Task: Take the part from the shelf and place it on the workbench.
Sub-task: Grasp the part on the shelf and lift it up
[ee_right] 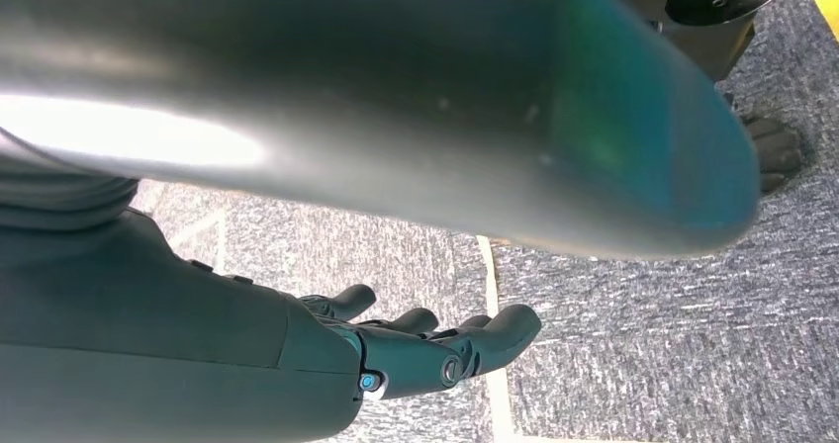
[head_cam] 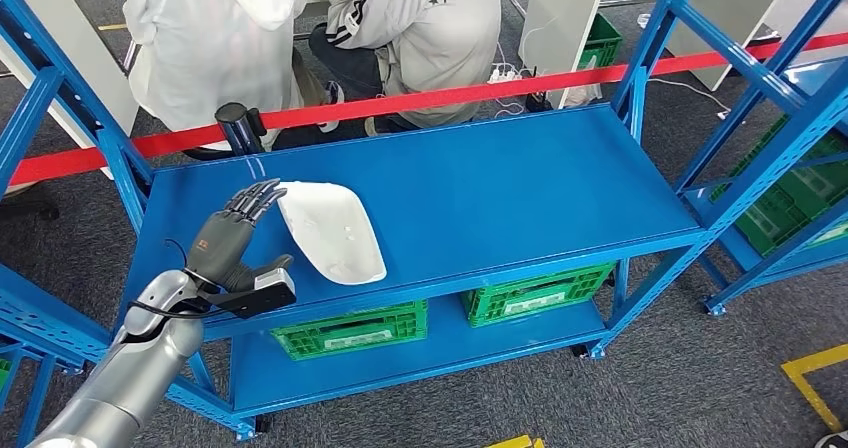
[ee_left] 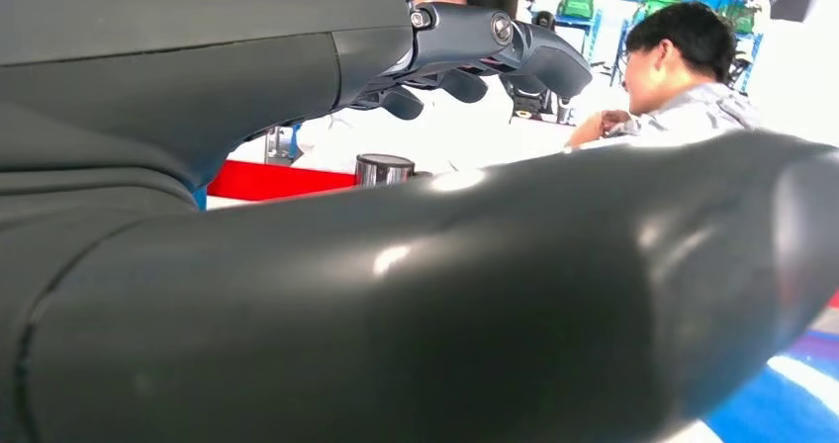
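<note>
Left hand (head_cam: 238, 236) beside white part (head_cam: 333, 233); crates (head_cam: 352, 330) below.

— What carries the load here?
— A blue metal shelf (head_cam: 520, 183) with two decks, standing on grey carpet (head_cam: 560, 398).
— And on its upper deck?
— A white part (head_cam: 333, 233) lies flat near the front edge.
— Below the part?
— Two green crates (head_cam: 350, 330) sit side by side on the lower deck, one right under the part.

One white part (head_cam: 333, 232), two people (head_cam: 415, 38), four green crates (head_cam: 350, 330).
</note>
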Tool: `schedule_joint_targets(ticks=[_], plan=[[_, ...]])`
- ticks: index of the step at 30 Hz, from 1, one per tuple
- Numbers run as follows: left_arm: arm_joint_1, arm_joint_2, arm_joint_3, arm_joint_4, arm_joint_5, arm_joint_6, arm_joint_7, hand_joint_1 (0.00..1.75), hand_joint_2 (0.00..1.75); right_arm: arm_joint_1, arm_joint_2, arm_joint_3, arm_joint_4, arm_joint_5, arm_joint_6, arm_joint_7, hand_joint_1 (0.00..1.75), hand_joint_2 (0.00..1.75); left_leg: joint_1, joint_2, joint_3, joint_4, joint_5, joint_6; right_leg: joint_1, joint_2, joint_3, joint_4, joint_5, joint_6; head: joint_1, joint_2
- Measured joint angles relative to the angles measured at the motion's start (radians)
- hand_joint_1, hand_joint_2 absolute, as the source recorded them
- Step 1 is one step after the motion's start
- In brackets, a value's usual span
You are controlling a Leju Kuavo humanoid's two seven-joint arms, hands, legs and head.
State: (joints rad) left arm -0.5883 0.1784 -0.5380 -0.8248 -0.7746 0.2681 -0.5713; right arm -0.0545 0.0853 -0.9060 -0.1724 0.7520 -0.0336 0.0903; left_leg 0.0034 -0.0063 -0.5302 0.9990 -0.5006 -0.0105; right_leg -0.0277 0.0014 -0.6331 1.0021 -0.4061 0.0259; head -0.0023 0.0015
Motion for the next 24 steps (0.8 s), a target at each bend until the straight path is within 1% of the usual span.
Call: schedule_joint_targets(ticks=[5, 11, 24], plan=[[0.010, -0.006, -0.027, 0.016, -0.003, 0.000, -0.030, 0.00, 0.00, -0.002, 0.000, -0.002, 0.000, 0.002, 0.000, 0.006, 0.00, 0.00, 0.000, 0.000, 0.000, 0.000, 0.000, 0.000, 0.000, 0.000, 0.000, 0.000, 0.000, 0.000, 0.000, 0.000], [0.024, -0.030, -0.060, 0.016, 0.022, 0.000, -0.057, 0.00, 0.00, -0.002, 0.000, -0.013, 0.000, 0.001, -0.001, 0.009, 0.00, 0.00, 0.000, 0.000, 0.000, 0.000, 0.000, 0.000, 0.000, 0.000, 0.000, 0.000, 0.000, 0.000, 0.000, 0.000], [0.028, -0.066, -0.129, -0.012, 0.088, 0.003, -0.087, 0.00, 0.00, -0.002, 0.000, -0.026, 0.000, -0.001, -0.009, 0.008, 0.00, 0.00, 0.000, 0.000, 0.000, 0.000, 0.000, 0.000, 0.000, 0.000, 0.000, 0.000, 0.000, 0.000, 0.000, 0.000]])
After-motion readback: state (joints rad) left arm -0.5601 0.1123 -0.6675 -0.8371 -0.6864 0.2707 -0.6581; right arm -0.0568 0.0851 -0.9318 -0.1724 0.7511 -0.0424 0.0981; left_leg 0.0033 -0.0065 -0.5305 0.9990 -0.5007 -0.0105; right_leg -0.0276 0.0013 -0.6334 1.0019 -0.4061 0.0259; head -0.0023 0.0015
